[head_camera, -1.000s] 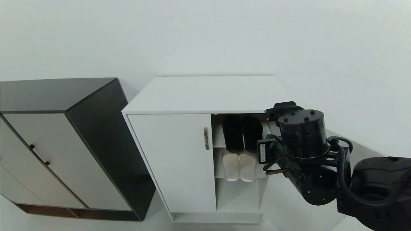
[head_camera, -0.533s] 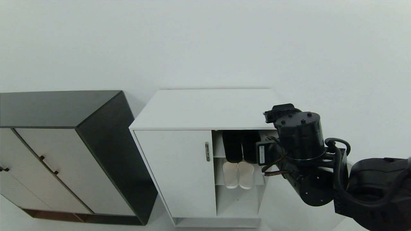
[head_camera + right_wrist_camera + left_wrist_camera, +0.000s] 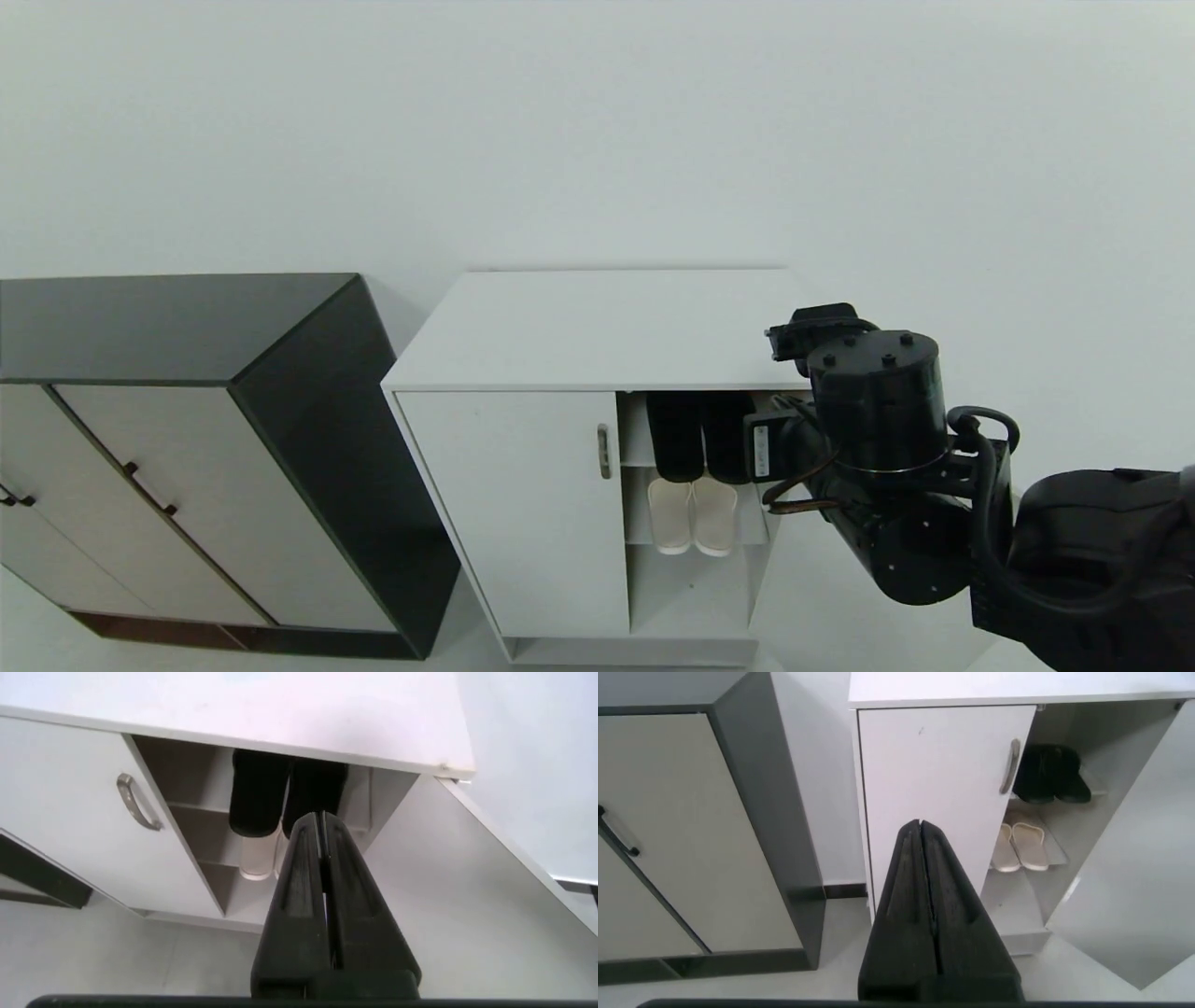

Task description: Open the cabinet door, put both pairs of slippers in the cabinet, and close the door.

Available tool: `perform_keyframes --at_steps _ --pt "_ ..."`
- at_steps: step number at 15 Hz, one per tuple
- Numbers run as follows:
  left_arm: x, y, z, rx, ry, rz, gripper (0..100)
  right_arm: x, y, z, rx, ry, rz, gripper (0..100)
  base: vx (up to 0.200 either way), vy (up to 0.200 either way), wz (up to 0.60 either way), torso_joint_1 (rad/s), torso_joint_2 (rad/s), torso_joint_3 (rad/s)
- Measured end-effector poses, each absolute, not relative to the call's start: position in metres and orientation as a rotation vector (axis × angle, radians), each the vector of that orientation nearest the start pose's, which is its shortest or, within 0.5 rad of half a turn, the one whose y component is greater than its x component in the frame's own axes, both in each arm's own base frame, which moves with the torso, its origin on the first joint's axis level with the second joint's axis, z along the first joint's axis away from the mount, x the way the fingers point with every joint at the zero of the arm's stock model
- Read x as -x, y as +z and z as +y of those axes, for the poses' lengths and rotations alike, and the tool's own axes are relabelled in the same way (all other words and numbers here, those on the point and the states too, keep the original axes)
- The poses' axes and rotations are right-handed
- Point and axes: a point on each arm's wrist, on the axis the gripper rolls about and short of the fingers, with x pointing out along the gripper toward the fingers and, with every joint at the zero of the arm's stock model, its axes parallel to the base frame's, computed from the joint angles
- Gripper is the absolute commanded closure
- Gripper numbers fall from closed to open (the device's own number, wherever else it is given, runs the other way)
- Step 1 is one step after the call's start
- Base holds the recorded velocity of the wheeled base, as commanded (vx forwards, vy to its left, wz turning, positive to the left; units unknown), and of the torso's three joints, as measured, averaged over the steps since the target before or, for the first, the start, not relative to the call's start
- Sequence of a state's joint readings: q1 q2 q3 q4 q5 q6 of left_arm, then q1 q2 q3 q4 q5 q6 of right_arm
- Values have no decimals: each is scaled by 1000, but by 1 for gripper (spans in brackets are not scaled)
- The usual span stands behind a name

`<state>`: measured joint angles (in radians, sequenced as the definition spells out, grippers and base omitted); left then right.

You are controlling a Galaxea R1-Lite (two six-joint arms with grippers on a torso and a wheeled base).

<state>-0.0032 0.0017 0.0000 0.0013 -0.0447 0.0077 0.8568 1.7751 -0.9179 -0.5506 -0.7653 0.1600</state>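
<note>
The white cabinet (image 3: 607, 327) stands with its left door (image 3: 513, 504) closed and its right door (image 3: 1134, 868) swung open. A black pair of slippers (image 3: 700, 434) lies on the top shelf. Just below, a white pair of slippers (image 3: 693, 513) rests on the middle shelf. My right arm (image 3: 878, 420) hangs in front of the open right side, and my right gripper (image 3: 324, 821) is shut and empty, pointing at the black slippers (image 3: 280, 789) beside the open door (image 3: 467, 905). My left gripper (image 3: 920, 831) is shut and empty, held well back from the closed door (image 3: 943, 793).
A dark cabinet (image 3: 308, 448) with pale doors stands close to the white one's left. The closed door carries a metal handle (image 3: 603, 451). A plain wall runs behind, and bare floor (image 3: 840, 924) lies in front.
The whole head picture has shifted, so the camera moved: both cabinets now sit lower in it. The slippers stay on their shelves and both grippers stay shut.
</note>
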Motion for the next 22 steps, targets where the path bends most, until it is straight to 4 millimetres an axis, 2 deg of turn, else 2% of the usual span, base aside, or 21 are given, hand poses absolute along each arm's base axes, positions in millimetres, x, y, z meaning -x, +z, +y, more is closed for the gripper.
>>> perform_keyframes --at_steps 5,11,14,22 --pt "23 75 -1 -8 -48 3 100 -224 180 234 69 69 223 100 0 0 -600 8 0 0" --pt "23 75 -1 -7 -49 2 100 -235 180 224 77 29 224 100 0 0 0 0 0 0" --pt "23 75 -1 -8 -48 2 100 -246 190 212 57 -19 201 100 0 0 0 0 0 0" --pt "23 75 -1 -8 -48 2 100 -280 214 182 31 -100 173 100 -175 0 0 -1 2 1"
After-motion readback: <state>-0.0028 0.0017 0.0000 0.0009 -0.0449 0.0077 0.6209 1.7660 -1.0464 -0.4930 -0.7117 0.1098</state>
